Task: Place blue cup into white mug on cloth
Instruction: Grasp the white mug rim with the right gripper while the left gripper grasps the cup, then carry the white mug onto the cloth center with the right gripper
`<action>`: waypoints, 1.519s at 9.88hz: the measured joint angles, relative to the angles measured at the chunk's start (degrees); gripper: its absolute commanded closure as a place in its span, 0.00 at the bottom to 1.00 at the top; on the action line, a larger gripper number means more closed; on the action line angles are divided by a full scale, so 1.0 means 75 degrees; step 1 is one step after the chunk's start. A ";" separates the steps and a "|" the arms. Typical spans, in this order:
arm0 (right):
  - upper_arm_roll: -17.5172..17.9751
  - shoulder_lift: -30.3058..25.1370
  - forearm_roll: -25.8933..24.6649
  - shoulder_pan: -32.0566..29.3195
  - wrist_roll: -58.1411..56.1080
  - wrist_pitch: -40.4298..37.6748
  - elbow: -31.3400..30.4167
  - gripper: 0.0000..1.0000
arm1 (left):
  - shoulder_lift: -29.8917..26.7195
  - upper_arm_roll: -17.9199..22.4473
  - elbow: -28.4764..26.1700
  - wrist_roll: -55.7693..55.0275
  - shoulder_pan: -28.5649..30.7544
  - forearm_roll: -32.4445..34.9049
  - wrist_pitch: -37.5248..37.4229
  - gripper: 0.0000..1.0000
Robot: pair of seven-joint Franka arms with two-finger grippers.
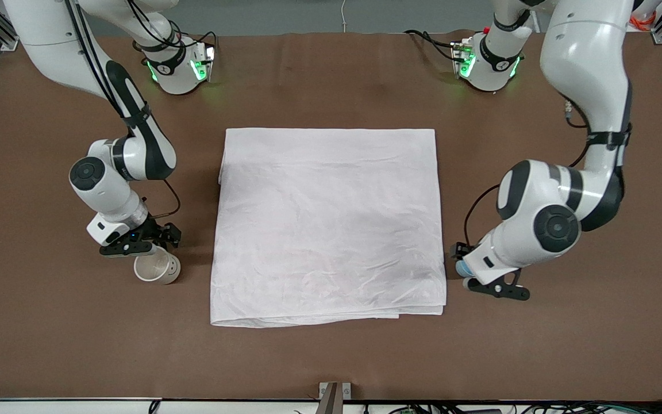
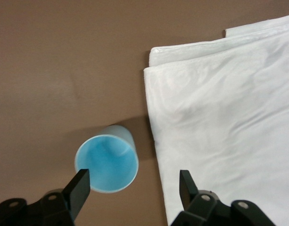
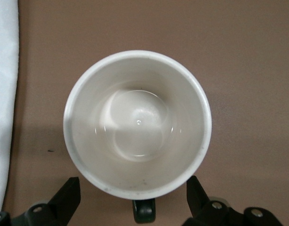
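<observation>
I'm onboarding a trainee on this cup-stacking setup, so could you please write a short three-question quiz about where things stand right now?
1. True or false: the blue cup stands on the cloth.
2. Which arm's end effector is over the white mug? A) left B) right
3. Fill in: both end effectors have their fingers ____.

Key:
1. False; the cup stands on the bare table beside the cloth, toward the left arm's end.
2. B; the right end effector hangs open over the mug, off the cloth toward the right arm's end.
3. Open; the left end effector hangs open over the cup's edge.
</observation>
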 measured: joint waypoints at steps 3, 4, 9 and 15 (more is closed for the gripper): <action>0.0007 0.0081 0.0000 0.0000 0.0005 0.0001 0.0106 0.15 | 0.0565 0.0010 0.0014 -0.0195 -0.0028 0.0000 0.0261 0.26; 0.0009 0.0084 0.0000 0.0000 0.0011 0.0001 0.0113 0.18 | 0.0634 0.0007 0.0015 -0.0297 -0.0038 0.0000 0.0261 0.28; 0.0030 0.0097 0.0000 0.0039 0.0015 -0.0018 0.0120 0.88 | 0.0797 0.0024 0.0008 -0.0416 -0.0035 0.0000 0.0260 0.59; 0.0038 0.0103 0.0000 0.0061 0.0016 -0.0066 0.0164 1.00 | 0.0808 0.0038 0.0009 -0.0650 -0.0034 0.0000 0.0259 0.87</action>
